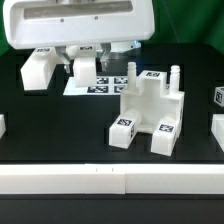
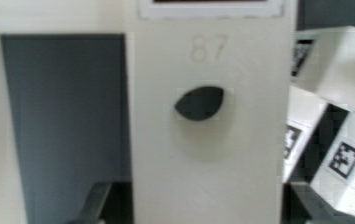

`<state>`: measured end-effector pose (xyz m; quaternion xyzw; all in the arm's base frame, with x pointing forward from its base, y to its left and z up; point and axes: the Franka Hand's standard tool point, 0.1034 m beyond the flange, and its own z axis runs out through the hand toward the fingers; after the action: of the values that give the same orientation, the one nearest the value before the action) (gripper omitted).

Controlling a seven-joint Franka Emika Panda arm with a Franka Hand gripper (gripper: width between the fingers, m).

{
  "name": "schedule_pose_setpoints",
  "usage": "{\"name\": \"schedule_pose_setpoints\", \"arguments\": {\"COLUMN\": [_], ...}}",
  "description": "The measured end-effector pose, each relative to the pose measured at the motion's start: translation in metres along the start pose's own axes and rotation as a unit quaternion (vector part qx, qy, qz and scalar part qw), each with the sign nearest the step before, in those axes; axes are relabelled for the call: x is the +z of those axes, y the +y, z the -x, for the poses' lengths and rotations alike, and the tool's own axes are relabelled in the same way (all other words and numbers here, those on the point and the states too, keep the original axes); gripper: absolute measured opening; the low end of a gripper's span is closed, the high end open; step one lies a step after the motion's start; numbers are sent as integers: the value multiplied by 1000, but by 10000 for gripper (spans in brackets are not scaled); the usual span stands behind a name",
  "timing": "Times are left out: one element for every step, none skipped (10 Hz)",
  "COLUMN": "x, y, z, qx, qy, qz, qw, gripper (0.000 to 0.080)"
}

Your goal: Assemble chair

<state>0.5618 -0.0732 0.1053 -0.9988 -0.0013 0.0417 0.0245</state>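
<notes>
My gripper (image 1: 85,60) hangs under the robot body at the back, on the exterior view's left. Its jaws stand on either side of a thick white chair bar (image 1: 84,72), held level over the table's back. In the wrist view the bar (image 2: 200,60) fills the middle and has a dark round hole. My gripper (image 2: 209,208) has dark fingers (image 2: 113,206) pressed against both of its sides. The part-built chair (image 1: 150,108), a white block frame with two upright pegs and tags, stands in the middle. The held part's other white bar hangs at the back left.
The marker board (image 1: 108,84) lies flat just right of the held bar, and tags on white blocks show in the wrist view (image 2: 334,150). More white parts sit at the right edge (image 1: 217,98) and left edge (image 1: 2,126). A white rail (image 1: 110,182) runs along the front.
</notes>
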Motion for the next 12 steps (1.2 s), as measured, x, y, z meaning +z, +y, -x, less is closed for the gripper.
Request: {"name": "schedule_pose_setpoints", "arguments": {"x": [2, 2, 3, 4, 6, 2, -6, -13, -22, -27, -31, -31], "y": [1, 0, -1, -1, 1, -2, -8, -17, -30, -42, -58, -75], "z": [1, 1, 1, 1, 5, 9, 11, 9, 7, 3, -4, -11], "qx": [0, 9, 38, 82, 119, 145, 160, 166, 171, 177, 201, 200], "qy": [-2, -2, -2, -3, -3, -12, -20, -17, -15, -17, -19, -20], "qz": [0, 0, 0, 0, 0, -6, -10, -12, -15, -15, -10, -8], "qw": [1000, 1000, 999, 997, 993, 989, 987, 986, 985, 984, 979, 980], "gripper": [288, 288, 288, 288, 288, 288, 288, 288, 288, 288, 288, 288]}}
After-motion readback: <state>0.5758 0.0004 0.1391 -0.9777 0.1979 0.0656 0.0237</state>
